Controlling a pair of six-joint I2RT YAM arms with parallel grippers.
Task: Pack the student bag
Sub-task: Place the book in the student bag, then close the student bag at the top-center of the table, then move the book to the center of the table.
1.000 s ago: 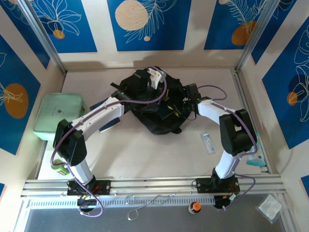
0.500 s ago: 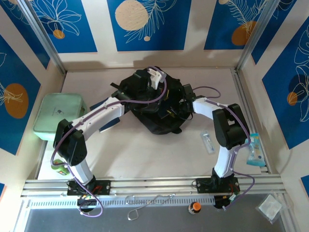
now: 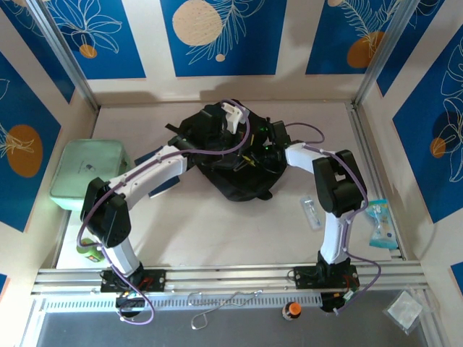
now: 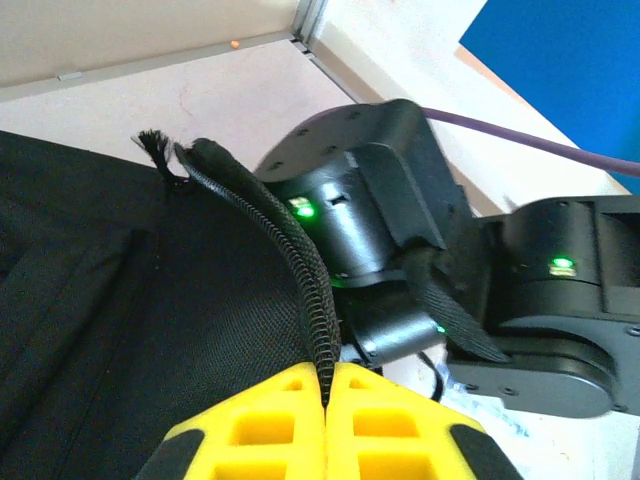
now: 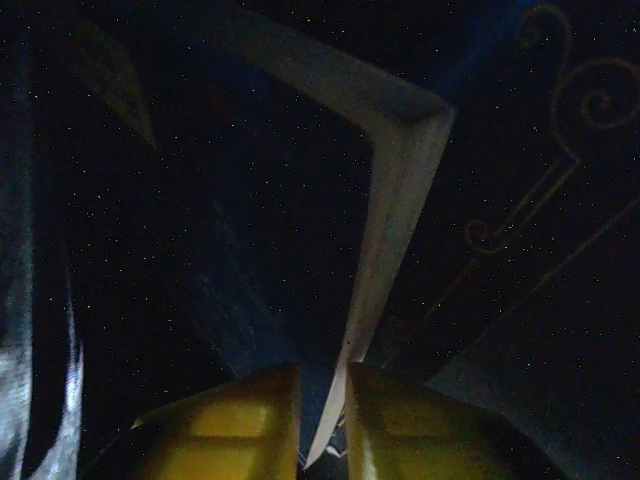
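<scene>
The student bag (image 3: 231, 181), a black fabric backpack, lies in the middle of the table. My left gripper (image 4: 327, 375) is shut on the bag's zip edge (image 4: 295, 265) and holds it up; in the top view it (image 3: 248, 159) sits over the bag's right part. My right gripper (image 3: 264, 147) reaches into the bag from the right, and its black wrist (image 4: 380, 200) shows just behind the lifted edge. Inside the dark bag, the right gripper (image 5: 322, 400) has its yellow fingers a little apart. The pale edge of a flat blue thing (image 5: 385, 230) runs down into that gap.
A mint-green zip case (image 3: 88, 173) lies at the left wall. A small clear packet (image 3: 311, 213) lies on the table left of the right arm, and a teal packet (image 3: 378, 223) right of it. A green item (image 3: 88, 251) sits near the left arm's base.
The right arm has swung left and pushed its gripper further into the bag, uncovering the teal packet. The left arm keeps holding the zip edge without moving.
</scene>
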